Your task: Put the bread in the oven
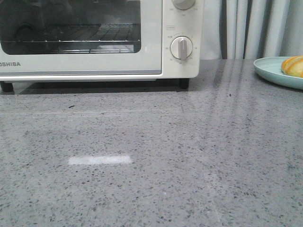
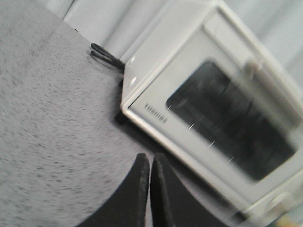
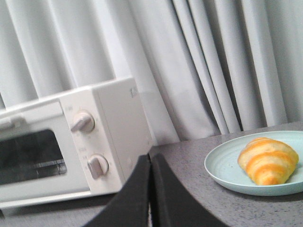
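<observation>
Far left: oven (image 1: 94, 38), cream-white, door shut, dark window, wire rack (image 1: 80, 35) inside, two round dials (image 1: 181, 48) on its right side. Sits on a gray speckled table (image 1: 151, 161), shiny, with a pale streak of light on it.

Left claw (image 2: 149, 165): fingers pressed together, holding nothing, held back from the oven, off to its front left. Blurry there.

Right claw (image 3: 149, 170): fingers together too, nothing held, held back, facing the gap between oven and plate (image 3: 222, 165).

Far right: bread (image 3: 268, 161), golden-orange with pale stripes, lying on a light blue-green plate near the table edge, well apart from the oven. Only a bit of it seen from the front.

Probably light and soft, easy to squash. Best to pinch gently across the fat middle, not the thin ends. Plate smooth, so bread may slide. Door to open first.

Behind everything: gray-white curtains (image 3: 203, 61), hanging in long folds.
</observation>
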`<act>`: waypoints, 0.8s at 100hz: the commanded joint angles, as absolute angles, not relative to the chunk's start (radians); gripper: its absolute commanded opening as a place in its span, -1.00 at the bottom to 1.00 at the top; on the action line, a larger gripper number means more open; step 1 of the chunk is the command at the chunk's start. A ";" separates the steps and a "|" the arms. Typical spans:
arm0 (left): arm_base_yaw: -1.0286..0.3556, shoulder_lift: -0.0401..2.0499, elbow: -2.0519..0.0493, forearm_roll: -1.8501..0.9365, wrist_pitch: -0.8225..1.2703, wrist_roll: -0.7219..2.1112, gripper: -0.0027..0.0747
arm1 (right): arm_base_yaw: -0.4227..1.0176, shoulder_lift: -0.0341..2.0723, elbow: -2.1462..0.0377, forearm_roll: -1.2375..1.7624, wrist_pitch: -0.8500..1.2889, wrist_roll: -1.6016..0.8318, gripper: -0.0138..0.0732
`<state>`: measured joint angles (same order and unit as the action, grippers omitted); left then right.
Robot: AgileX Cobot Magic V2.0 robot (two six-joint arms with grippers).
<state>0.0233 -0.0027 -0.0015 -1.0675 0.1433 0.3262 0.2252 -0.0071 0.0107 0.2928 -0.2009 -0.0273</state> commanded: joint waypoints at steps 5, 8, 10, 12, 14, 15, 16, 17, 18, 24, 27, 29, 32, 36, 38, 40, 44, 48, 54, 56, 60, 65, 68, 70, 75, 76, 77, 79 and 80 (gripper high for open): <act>0.015 -0.034 0.022 -1.393 0.078 0.316 -0.99 | 0.228 -0.030 0.022 0.409 -0.270 -0.019 -0.84; 0.015 -0.034 0.022 -1.446 0.073 0.316 -0.99 | 0.228 -0.030 0.020 0.447 -0.261 -0.019 -0.84; 0.015 -0.034 0.022 -1.469 0.071 0.316 -0.99 | 0.228 -0.030 0.015 0.475 -0.254 -0.019 -0.84; 0.015 -0.034 0.019 -1.486 0.073 0.316 -0.99 | 0.228 -0.030 0.008 0.504 -0.247 -0.019 -0.84; 0.015 -0.034 0.017 -1.494 0.077 0.316 -0.99 | 0.228 -0.030 0.002 0.522 -0.243 -0.019 -0.84; 0.015 -0.034 0.012 -1.498 0.086 0.319 -0.99 | 0.228 -0.030 -0.006 0.537 -0.240 -0.019 -0.84; 0.015 -0.034 0.010 -1.499 0.092 0.320 -0.99 | 0.228 -0.030 -0.010 0.544 -0.233 -0.019 -0.84; 0.013 -0.034 0.007 -1.498 0.106 0.322 -0.99 | 0.228 -0.030 -0.015 0.549 -0.226 -0.019 -0.84; 0.011 -0.034 -0.006 -1.498 0.122 0.332 -0.99 | 0.228 -0.030 -0.032 0.556 -0.214 -0.019 -0.84; 0.007 -0.034 -0.051 -1.474 0.213 0.411 -0.99 | 0.228 -0.024 -0.080 0.542 -0.129 -0.019 -0.84; 0.004 -0.028 -0.093 -1.448 0.264 0.505 -0.99 | 0.228 -0.015 -0.121 0.504 -0.071 -0.019 -0.84; 0.004 -0.022 -0.122 -1.433 0.302 0.566 -0.99 | 0.228 -0.004 -0.147 0.470 -0.028 -0.019 -0.84; 0.004 -0.004 -0.171 -1.407 0.360 0.660 -0.99 | 0.228 0.019 -0.194 0.400 0.044 -0.019 -0.84; 0.004 0.020 -0.221 -1.382 0.403 0.733 -0.99 | 0.228 0.046 -0.242 0.323 0.108 -0.021 -0.84; 0.004 0.039 -0.240 -1.370 0.419 0.753 -0.99 | 0.228 0.064 -0.261 0.292 0.139 -0.022 -0.84; 0.004 0.061 -0.269 -1.352 0.427 0.777 -0.99 | 0.228 0.085 -0.289 0.248 0.166 -0.022 -0.84; 0.004 0.105 -0.326 -1.314 0.443 0.805 -0.99 | 0.228 0.122 -0.344 0.169 0.200 -0.027 -0.84; 0.004 0.166 -0.381 -1.277 0.451 0.827 -0.99 | 0.228 0.169 -0.394 0.097 0.213 -0.027 -0.84; 0.004 0.268 -0.459 -1.235 0.469 0.870 -0.99 | 0.228 0.238 -0.458 0.021 0.215 -0.027 -0.84; 0.004 0.303 -0.485 -1.231 0.476 0.888 -0.99 | 0.228 0.253 -0.471 0.011 0.213 -0.027 -0.84; 0.002 0.361 -0.525 -1.231 0.487 0.922 -0.99 | 0.228 0.295 -0.506 -0.007 0.211 -0.027 -0.84; -0.013 0.431 -0.576 -1.233 0.485 0.958 -0.99 | 0.228 0.341 -0.539 -0.009 0.209 -0.027 -0.84; -0.029 0.476 -0.608 -1.233 0.480 0.976 -0.99 | 0.228 0.369 -0.555 -0.009 0.207 -0.027 -0.84; -0.040 0.502 -0.626 -1.233 0.473 0.988 -0.99 | 0.228 0.380 -0.559 -0.009 0.204 -0.027 -0.84; -0.062 0.560 -0.661 -1.233 0.461 1.012 -0.99 | 0.228 0.414 -0.567 -0.009 0.205 -0.027 -0.84; -0.069 0.569 -0.671 -1.233 0.457 1.019 -0.99 | 0.228 0.418 -0.567 -0.009 0.205 -0.027 -0.84; -0.073 0.577 -0.677 -1.233 0.455 1.023 -0.99 | 0.228 0.421 -0.567 -0.009 0.205 -0.027 -0.84; -0.083 0.602 -0.694 -1.233 0.453 1.036 -0.99 | 0.228 0.429 -0.567 -0.009 0.205 -0.027 -0.84; -0.090 0.619 -0.705 -1.233 0.453 1.043 -0.99 | 0.228 0.435 -0.567 -0.007 0.205 -0.027 -0.84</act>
<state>-0.0504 0.5270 -0.6128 -1.2080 0.4879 0.9890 0.2252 0.3814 -0.5262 0.0093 0.2691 -0.0219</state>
